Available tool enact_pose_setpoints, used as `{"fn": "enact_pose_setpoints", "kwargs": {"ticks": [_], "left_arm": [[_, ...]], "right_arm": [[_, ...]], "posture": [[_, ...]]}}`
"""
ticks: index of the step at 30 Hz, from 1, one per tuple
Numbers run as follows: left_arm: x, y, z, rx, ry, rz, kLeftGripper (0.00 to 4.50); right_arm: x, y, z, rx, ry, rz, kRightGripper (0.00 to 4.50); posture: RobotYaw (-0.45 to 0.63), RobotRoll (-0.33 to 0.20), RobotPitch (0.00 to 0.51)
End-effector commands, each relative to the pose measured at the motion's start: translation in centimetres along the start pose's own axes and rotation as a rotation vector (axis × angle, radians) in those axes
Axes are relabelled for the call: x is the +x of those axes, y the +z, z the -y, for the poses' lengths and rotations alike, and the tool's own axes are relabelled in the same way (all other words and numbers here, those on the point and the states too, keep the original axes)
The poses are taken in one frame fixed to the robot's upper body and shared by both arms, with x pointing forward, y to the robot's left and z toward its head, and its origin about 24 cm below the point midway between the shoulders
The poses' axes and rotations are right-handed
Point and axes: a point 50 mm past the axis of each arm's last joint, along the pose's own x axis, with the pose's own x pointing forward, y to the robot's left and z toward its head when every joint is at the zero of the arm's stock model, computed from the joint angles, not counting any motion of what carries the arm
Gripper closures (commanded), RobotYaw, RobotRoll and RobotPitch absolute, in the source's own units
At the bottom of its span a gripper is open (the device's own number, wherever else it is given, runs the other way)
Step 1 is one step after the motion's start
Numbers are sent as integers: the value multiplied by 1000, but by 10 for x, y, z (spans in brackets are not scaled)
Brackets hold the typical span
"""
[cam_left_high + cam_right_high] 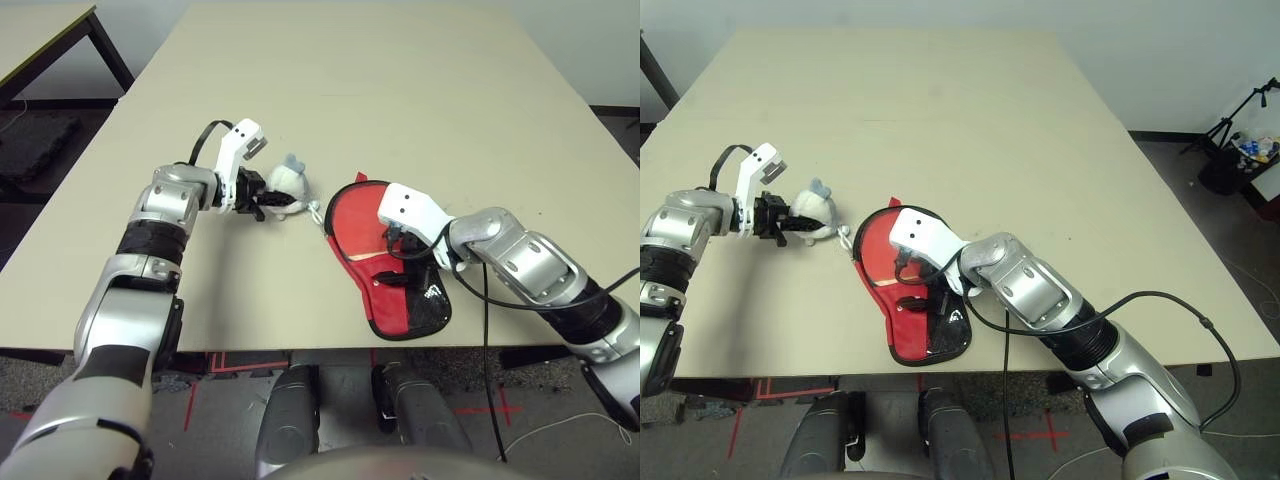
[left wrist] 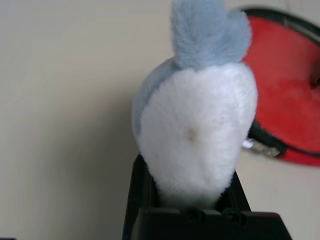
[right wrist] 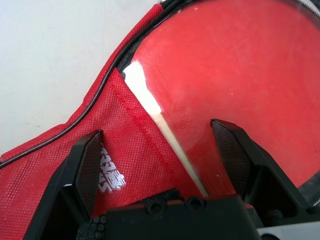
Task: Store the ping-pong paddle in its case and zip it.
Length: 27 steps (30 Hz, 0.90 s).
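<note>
Your right pincer (image 3: 162, 150) is resting wide open on the case (image 3: 60, 170), its fingers (image 3: 87, 165) straddling the ping-pong paddle (image 3: 240, 70) lying at one o'clock.

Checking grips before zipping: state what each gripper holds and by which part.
Left gripper: shut on plush toy, at its white end. Right gripper: open on the case, holding nothing.

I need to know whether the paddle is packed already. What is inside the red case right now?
Inside the case lies the ping-pong paddle: its red rubber face shows through the clear window. The handle is covered by the fabric and the right gripper, whose open fingers press there.
</note>
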Motion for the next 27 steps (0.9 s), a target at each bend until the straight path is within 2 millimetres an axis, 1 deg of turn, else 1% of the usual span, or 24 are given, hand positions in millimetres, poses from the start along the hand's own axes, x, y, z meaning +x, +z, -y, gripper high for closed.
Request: {"fn": "enact_pose_setpoints", "kwargs": {"ticks": [1,4,8,10,11,12,18,23,27], "left_arm": [[7,8,-9,26,118,47,3910],[22,19,-10,42,199,95,3913],[41,34,-7,59,303,150,3926],[58,44,2,70,341,174,3926],[71,53,11,86,342,188,3926],[83,60,21,95,338,205,3926],[119,81,59,106,261,252,3927],[138,87,85,118,160,258,3927],[148,84,102,98,63,252,3927]], "right_arm": [[10,-20,-4,50,21,-83,0],[11,-20,-5,53,26,-82,0],[14,-22,-6,58,31,-87,0],[16,-23,-7,60,41,-91,0],[16,-23,-8,63,44,-90,0],[17,-23,-9,68,47,-89,0],[19,-23,-13,77,52,-90,0],[18,-23,-14,89,46,-91,0],[17,-24,-14,100,35,-91,0]], "posture": [[-14,0,142],[-16,0,146],[-17,0,151],[-26,0,157],[-34,0,163],[-39,0,166],[-82,0,184],[-110,0,190],[-117,0,192]]}}
